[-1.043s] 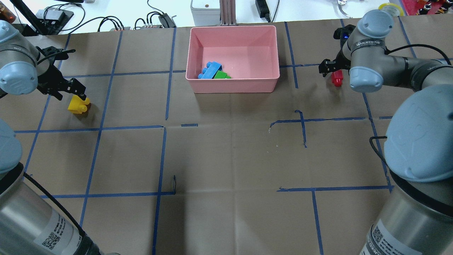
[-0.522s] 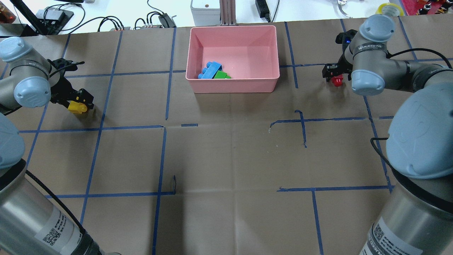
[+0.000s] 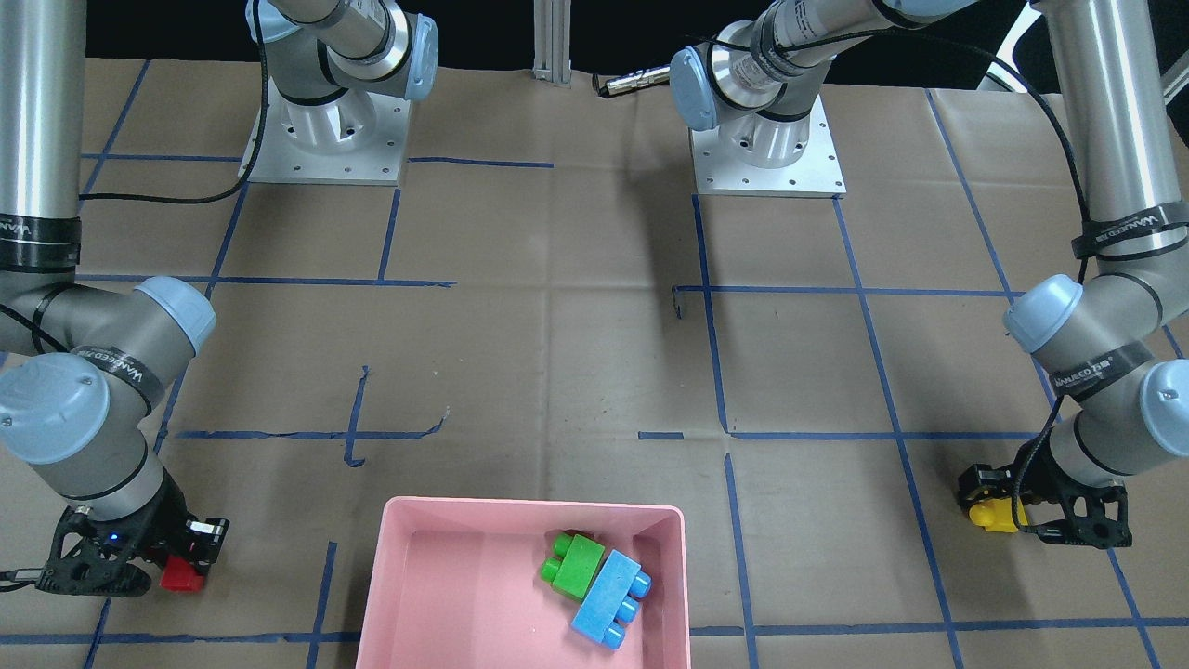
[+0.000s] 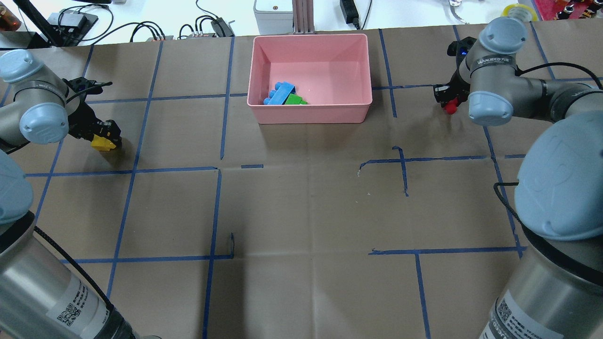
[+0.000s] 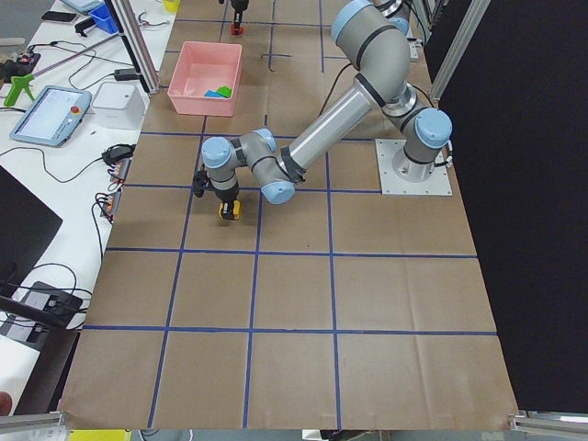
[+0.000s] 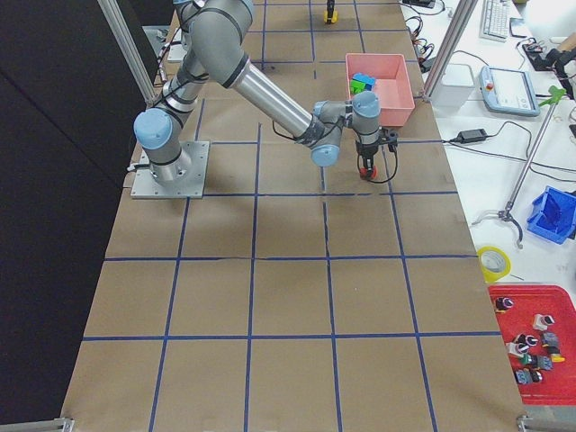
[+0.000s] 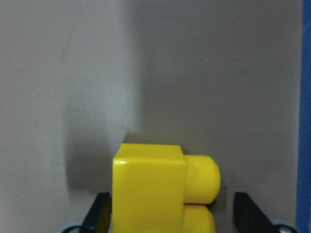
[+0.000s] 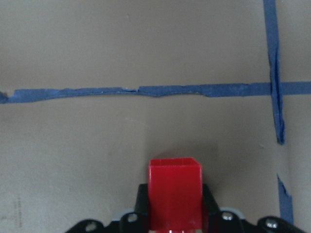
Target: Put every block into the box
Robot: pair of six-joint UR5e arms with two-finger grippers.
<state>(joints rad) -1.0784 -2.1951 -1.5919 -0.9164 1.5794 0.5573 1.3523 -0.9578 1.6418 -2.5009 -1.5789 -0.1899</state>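
Overhead exterior view: note that both grippers sit lower than one second ago. The left gripper now straddles the yellow block on the counter, its fingers wide, with a gap at the stud side. The right gripper has its fingers closing in on both sides of the red block, right of the box. The blue block and green block lie inside the box. From overhead you see only a sliver of red; the wrist hides the rest.

Silver-grey left arm, right arm; pale-blue joint caps, WANJEED band, QR label at seven o'clock, black left tool, right tool.
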